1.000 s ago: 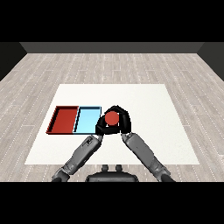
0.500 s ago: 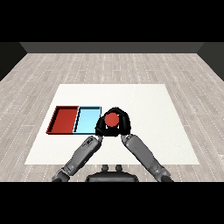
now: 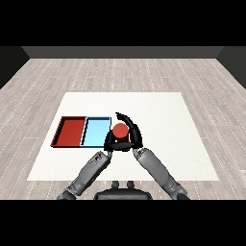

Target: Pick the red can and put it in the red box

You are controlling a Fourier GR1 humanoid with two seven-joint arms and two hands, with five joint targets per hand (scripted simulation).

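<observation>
The worktop [image 3: 158, 125] shows a plain white, matt, smooth face, and around it the floor [image 3: 72, 77] is pale grey wood planking with visible grain. The red tray [image 3: 72, 132] and the light blue tray [image 3: 96, 130] both look like smooth plastic with flat colour, and the red can [image 3: 119, 130] has an even matt top. The forearms [image 3: 153, 166] look like smooth grey metal with a soft sheen, and each robot hand, right [image 3: 133, 134] and left [image 3: 110, 141], is a dull black.

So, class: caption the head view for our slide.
Left hand curled round the red can, just right of the light blue tray.
</observation>
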